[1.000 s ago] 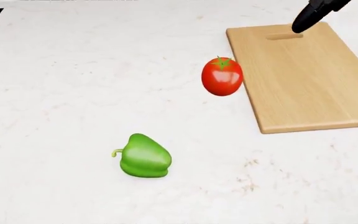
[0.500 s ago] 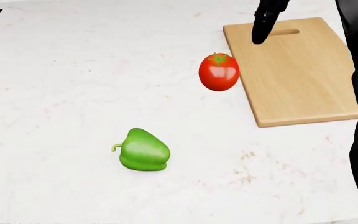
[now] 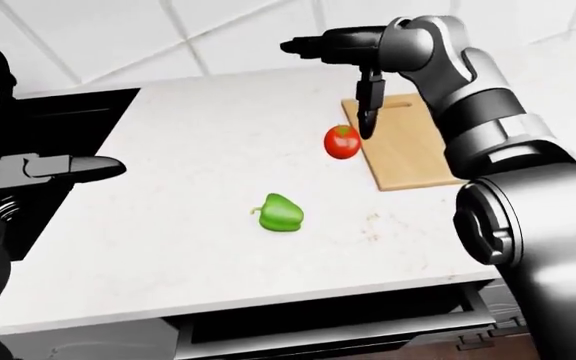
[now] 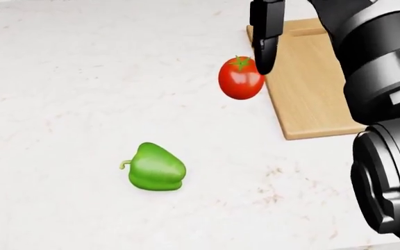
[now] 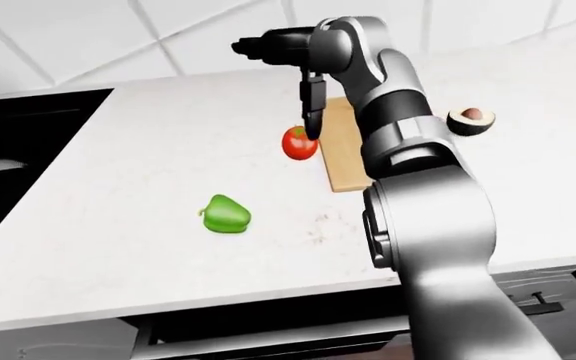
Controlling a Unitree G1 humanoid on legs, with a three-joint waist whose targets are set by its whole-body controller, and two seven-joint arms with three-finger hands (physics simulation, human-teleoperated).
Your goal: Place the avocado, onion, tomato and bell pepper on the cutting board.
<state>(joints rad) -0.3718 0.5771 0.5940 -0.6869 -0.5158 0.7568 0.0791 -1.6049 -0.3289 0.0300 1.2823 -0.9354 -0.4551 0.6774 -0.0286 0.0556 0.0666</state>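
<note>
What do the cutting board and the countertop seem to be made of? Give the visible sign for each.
Cutting board: likely wood, matte, with pale tan colour and faint straight grain lines. Countertop: probably marble or similar stone, smooth, white with faint grey-brown veining and speckles.

My right arm reaches up and across, right hand (image 3: pixel 353 60) with one finger (image 3: pixel 369 112) hanging down; left hand (image 3: pixel 68 168) flat.

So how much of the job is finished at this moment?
Nothing is done: the cutting board is bare. The right hand hangs open beside the tomato. The bell pepper and avocado lie on the counter; no onion shows.
</note>
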